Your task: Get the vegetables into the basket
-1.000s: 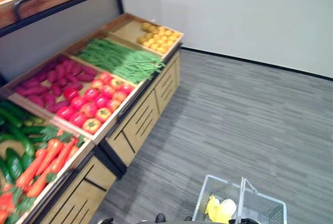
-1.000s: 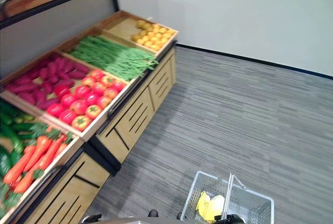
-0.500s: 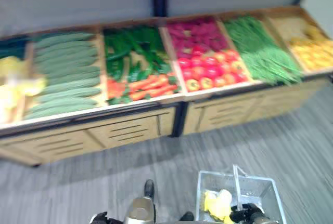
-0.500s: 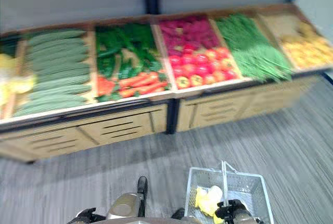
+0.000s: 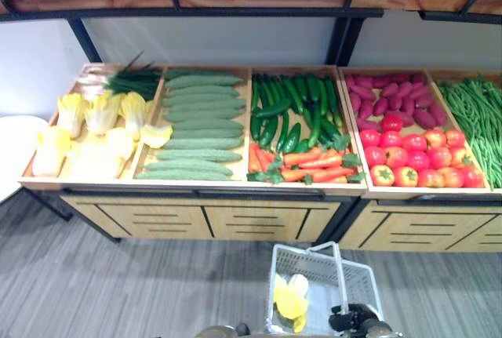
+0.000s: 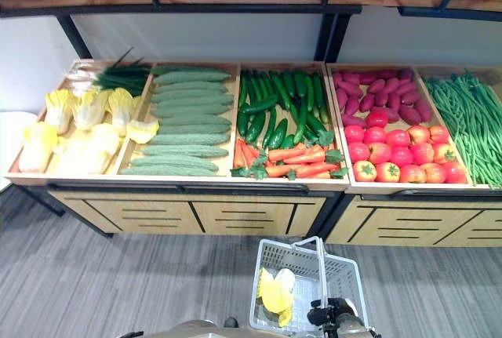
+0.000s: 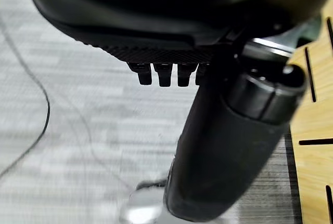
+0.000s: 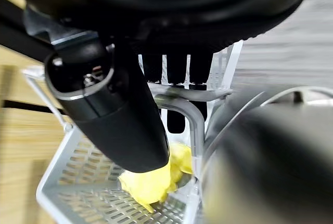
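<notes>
basket: while it hangs low in front of the stand, the light grey plastic basket (image 5: 357, 281) already holds a yellow leafy vegetable (image 5: 289, 299), lying against its left wall

right hand: the right hand (image 8: 171, 86) has its fingers curled over the basket's grey handle (image 8: 195, 122), carrying it

left hand: the left hand (image 7: 164, 70) has its fingers spread open with nothing between them, hanging over the grey floor (image 7: 67, 130) beside the stand's wooden front

vegetables: on the wooden stand (image 5: 235, 220) lie, from the robot's left, pale yellow cabbages (image 5: 98, 130), cucumbers (image 5: 192, 122), dark green peppers (image 5: 294, 110) above carrots (image 5: 314, 167), red tomatoes (image 5: 412, 158) below purple pieces, and green beans (image 5: 480, 122)

handling, cabbages: probably light and soft, with leaves that bruise; best cupped around the firm lower part

handling, cucumbers: look stiff and smooth, so likely slippery; a wrap around the middle would keep one level

handling, carrots: firm and tapered; hold the thick orange body, not the leafy top

handling, tomatoes: round, apt to roll and dent; a gentle closing from above seems right

change since earlier: the camera has swung to face the stand square on, where a second ago it looked along it from one end toward the open floor; the basket with its yellow vegetable stays at the right hand throughout
</notes>
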